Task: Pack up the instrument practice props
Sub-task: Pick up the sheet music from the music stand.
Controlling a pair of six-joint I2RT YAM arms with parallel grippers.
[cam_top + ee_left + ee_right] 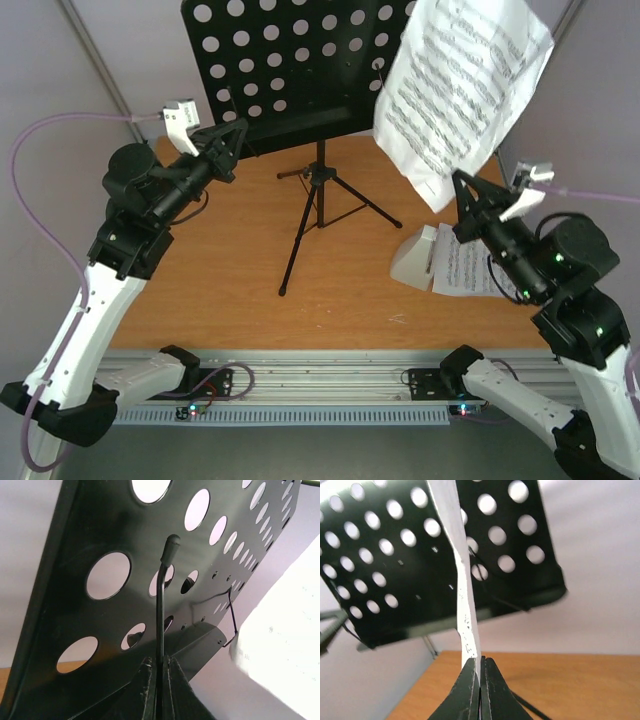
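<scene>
Desk: a wooden top with a warm orange-brown grain and a matt finish, filling the middle of the top view.
Near edge: a silver slotted metal rail runs along it from the left corner to the right corner.
Before the rail: a pale grey ribbed strip lies just beside the rail, on its near side.
Mark: a small pale scuff on the desk, close to the near edge and right of the middle.
Walls: plain pale grey panels stand behind the far edge and along both sides.
Far left corner: a thin grey metal pole slants up against the wall.
</scene>
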